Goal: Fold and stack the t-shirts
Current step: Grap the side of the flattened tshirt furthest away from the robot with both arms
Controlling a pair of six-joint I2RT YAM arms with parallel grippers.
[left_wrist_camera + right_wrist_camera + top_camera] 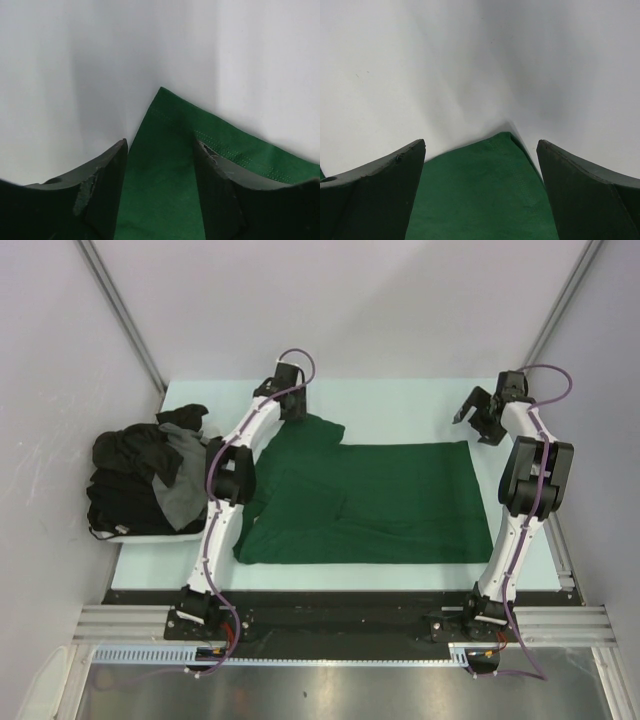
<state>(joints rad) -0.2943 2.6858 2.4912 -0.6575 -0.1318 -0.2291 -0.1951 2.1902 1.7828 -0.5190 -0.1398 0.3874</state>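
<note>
The dark green t-shirt (370, 500) lies spread on the pale table, with its left part folded over. My left gripper (293, 408) is open and low over the shirt's far left corner. In the left wrist view (160, 145) green cloth (165, 170) lies between its fingers. My right gripper (472, 415) is open wide, just beyond the shirt's far right corner. In the right wrist view (481, 145) that corner (485, 190) lies between its fingers. Black tees (125, 490) and a dark grey tee (180, 485) lie heaped at the left.
The heap of dark shirts sits in a white tray (150, 533) on the table's left end. Grey walls close in the far side and both sides. The table's (400, 410) far strip is bare behind the shirt.
</note>
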